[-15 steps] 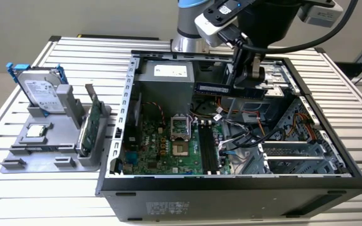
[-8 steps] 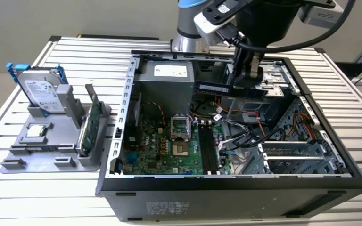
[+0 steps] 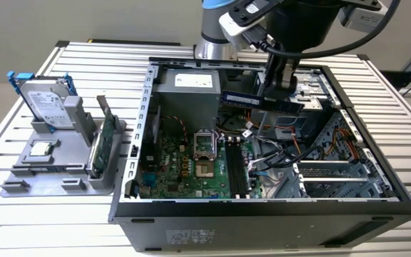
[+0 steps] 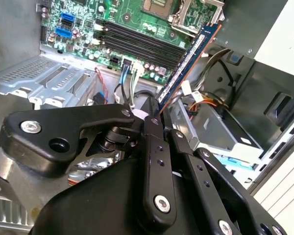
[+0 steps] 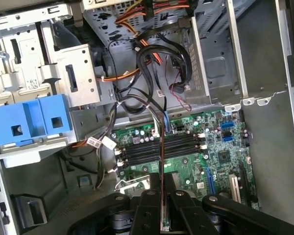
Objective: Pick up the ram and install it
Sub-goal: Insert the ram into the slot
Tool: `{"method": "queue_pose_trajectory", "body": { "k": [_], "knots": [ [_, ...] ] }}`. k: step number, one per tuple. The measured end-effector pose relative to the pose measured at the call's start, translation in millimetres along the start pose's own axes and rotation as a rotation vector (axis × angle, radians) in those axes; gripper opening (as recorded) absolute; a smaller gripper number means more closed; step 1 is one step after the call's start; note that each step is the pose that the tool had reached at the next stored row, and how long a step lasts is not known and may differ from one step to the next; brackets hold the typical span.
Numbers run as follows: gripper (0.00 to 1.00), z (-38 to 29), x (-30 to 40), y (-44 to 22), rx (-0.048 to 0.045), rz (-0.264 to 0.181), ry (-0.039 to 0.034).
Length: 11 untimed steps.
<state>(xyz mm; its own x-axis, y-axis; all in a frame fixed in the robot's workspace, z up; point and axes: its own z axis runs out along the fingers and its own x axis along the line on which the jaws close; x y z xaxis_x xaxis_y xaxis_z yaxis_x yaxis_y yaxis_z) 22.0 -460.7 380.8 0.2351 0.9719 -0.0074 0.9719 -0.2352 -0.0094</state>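
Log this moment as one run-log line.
gripper: shut on ram | ram: held over open computer case, not seated | memory slots: empty

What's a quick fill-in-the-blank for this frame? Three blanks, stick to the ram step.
1. The gripper is ____ on the ram.
2. The memory slots are all ____.
3. The hard drive stands on the exterior view's ____ of the computer case.
Missing words: shut; empty; left.
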Motion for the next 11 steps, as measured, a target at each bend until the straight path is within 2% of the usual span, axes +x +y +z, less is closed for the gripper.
{"method": "queue_pose_trajectory", "body": {
  "k": [11],
  "knots": [
    [0.0, 0.0, 0.0, 0.0, 0.0005, 0.062, 0.0006]
  ]
}}
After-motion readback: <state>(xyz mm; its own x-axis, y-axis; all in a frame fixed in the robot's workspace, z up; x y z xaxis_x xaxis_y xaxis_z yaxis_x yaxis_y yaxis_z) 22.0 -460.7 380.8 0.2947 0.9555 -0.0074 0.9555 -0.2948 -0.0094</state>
